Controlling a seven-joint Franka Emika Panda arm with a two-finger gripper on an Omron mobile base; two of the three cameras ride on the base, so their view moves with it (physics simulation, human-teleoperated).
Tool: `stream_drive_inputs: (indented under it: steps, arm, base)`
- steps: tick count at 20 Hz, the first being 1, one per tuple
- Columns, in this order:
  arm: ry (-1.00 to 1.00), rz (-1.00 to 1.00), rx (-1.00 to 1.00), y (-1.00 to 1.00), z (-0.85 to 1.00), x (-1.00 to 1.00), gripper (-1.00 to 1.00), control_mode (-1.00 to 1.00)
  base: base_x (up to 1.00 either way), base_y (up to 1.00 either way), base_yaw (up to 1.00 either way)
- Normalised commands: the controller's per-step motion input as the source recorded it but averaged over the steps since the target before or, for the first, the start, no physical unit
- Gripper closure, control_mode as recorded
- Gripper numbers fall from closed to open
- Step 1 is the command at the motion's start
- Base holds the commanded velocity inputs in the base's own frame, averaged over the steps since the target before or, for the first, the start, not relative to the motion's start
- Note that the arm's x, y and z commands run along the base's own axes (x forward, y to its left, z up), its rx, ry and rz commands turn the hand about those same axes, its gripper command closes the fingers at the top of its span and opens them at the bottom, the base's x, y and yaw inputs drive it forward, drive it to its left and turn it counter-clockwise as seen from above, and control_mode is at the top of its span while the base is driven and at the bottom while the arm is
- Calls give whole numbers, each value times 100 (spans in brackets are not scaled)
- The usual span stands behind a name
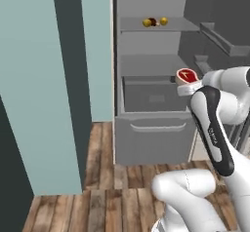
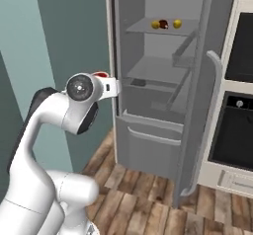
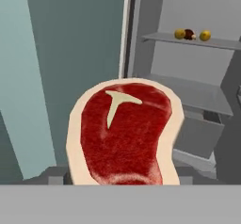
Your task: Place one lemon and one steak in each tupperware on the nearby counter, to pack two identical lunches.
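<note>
Base views behind arm, left and right, share open fridge [image 1: 151, 80]; hand view close behind steak [image 3: 124, 131].

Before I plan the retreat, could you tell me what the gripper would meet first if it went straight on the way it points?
Holding the steak, the gripper points at the open fridge's left front edge; probably that edge or the wall beside it comes first, though depth is unclear.
</note>
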Motion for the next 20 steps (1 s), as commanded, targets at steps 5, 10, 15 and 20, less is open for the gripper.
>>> stream_drive_inputs:
  steps: [5, 10, 15, 20]
  arm:
    - [0, 0, 0, 0, 0, 0, 100, 100]
    - [0, 0, 0, 0, 0, 0, 100, 100]
    - [0, 0, 0, 0, 0, 0, 100, 100]
    - [0, 0, 0, 0, 0, 0, 100, 100]
  base:
    - [28, 0, 48]
    - [0, 0, 56]
    - [1, 0, 58]
    - [0, 0, 59]
